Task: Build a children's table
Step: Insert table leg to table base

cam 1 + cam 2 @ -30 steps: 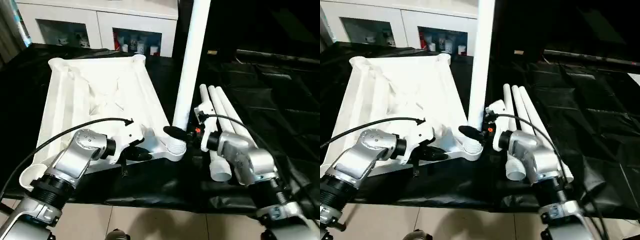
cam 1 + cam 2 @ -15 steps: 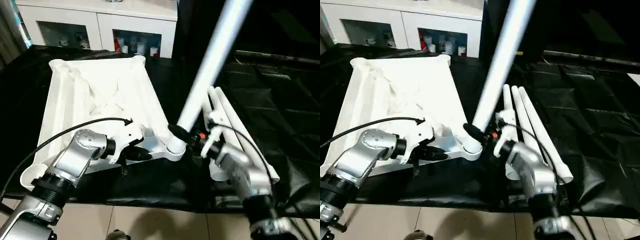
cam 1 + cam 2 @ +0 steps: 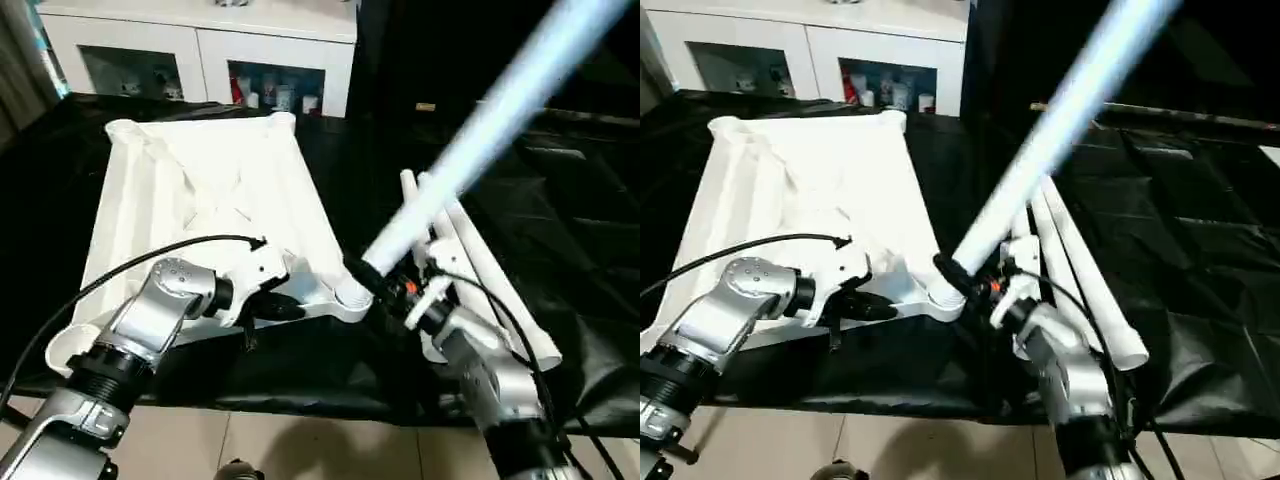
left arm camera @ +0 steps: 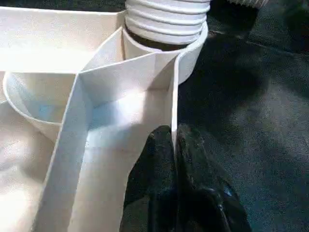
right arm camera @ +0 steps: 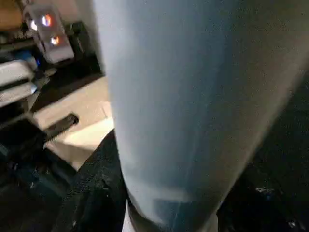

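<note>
- The long tapered white plastic tube leg point(image 3: 480, 135) leans steeply toward the robot's right, its long axis far off upright. Its threaded foot sits at the round corner socket point(image 3: 347, 296) of the white ribbed rectangular tabletop point(image 3: 200, 200).
- The right hand point(image 3: 385, 285) clasps the leg just above that socket.
- The left hand point(image 4: 175, 159), closed narrow, pinches the tabletop's rim rib beside the socket, steadying it on the black-draped worktop point(image 3: 560, 200).
- By my judgement the leg must be stood upright before it will seat.

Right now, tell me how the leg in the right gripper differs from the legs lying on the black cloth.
The held leg slants up, its threaded end at the tabletop's corner socket; the spare legs lie flat, side by side. The right gripper clasps the held leg; nothing touches the spare legs. All are white tapered tubes.
</note>
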